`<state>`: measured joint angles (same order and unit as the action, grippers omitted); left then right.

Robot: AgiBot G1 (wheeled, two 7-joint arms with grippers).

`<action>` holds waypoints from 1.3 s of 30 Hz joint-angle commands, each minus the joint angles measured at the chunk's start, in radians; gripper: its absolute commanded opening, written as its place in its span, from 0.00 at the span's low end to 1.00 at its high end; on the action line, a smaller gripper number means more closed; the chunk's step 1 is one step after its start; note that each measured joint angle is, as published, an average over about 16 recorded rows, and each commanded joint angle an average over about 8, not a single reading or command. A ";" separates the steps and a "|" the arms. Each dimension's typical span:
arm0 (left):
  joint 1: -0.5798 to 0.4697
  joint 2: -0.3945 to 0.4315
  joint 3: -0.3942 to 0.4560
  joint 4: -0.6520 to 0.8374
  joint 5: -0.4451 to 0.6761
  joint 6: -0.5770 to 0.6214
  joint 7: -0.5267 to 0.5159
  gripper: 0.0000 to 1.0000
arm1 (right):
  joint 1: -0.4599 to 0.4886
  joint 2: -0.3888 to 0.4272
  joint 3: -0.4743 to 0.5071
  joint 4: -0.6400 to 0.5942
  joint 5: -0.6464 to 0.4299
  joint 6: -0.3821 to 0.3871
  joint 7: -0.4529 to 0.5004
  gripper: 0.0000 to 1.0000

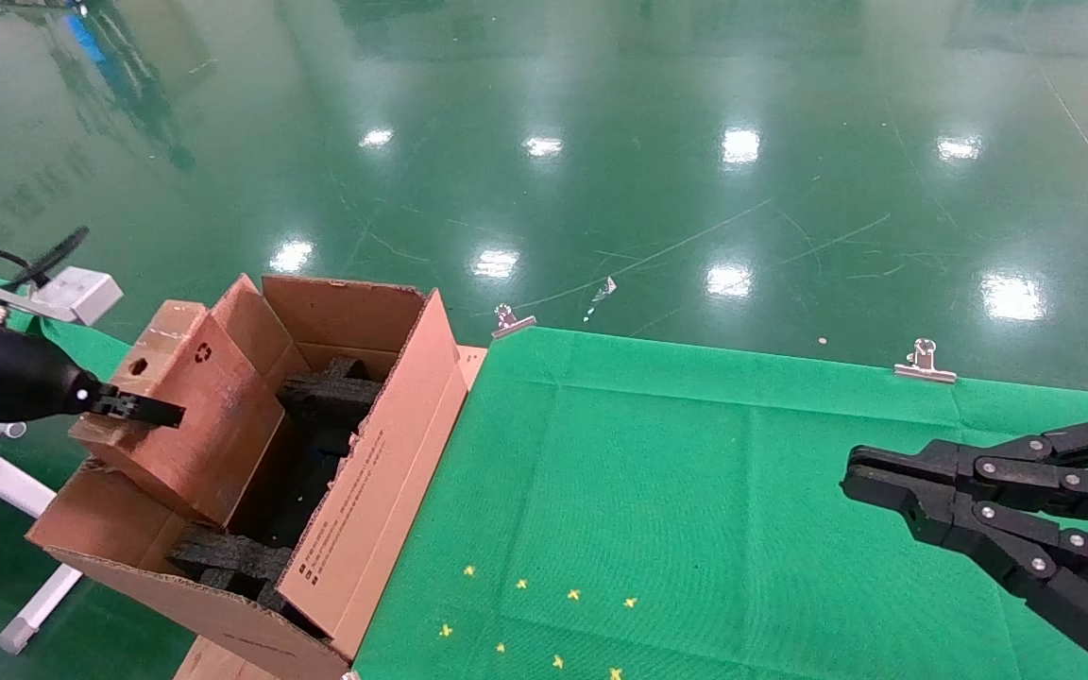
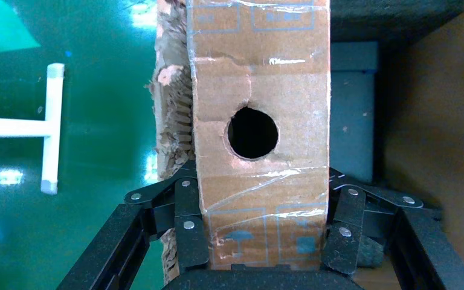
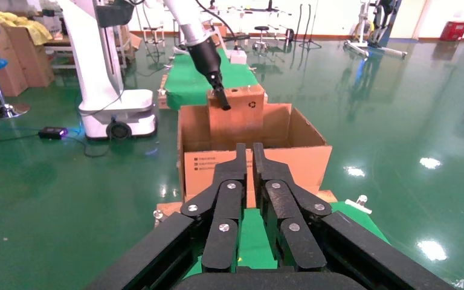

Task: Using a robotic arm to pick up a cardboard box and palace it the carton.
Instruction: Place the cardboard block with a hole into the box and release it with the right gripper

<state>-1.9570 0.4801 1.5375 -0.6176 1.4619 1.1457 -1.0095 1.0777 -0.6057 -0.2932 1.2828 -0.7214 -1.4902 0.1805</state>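
Note:
My left gripper (image 1: 152, 411) is shut on the small cardboard box (image 1: 187, 397), which has a round hole and a recycling mark. It holds the box tilted over the left side of the large open carton (image 1: 369, 472), with the box's lower end inside the opening. In the left wrist view both fingers (image 2: 190, 235) press the sides of the box (image 2: 260, 72) below its hole. Black foam blocks (image 1: 327, 397) lie inside the carton. My right gripper (image 1: 851, 477) is shut and empty above the green table, far to the right. The right wrist view shows its closed fingertips (image 3: 241, 158), the carton (image 3: 200, 169) and the box (image 3: 241, 118).
The carton stands at the left end of the green-covered table (image 1: 695, 491), which has metal clips (image 1: 924, 364) on its far edge and yellow marks (image 1: 544, 614) near the front. A white tube frame (image 1: 6, 482) stands on the floor to the left. A white robot base (image 3: 106, 90) stands beyond the carton.

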 commanded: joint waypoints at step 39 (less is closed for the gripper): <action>0.341 0.314 -0.016 0.473 -0.130 -0.131 0.303 1.00 | 0.001 0.001 -0.002 0.000 0.002 0.001 -0.001 1.00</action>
<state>-1.6197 0.7929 1.5231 -0.1472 1.3345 1.0148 -0.7112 1.0782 -0.6048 -0.2955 1.2828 -0.7198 -1.4892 0.1793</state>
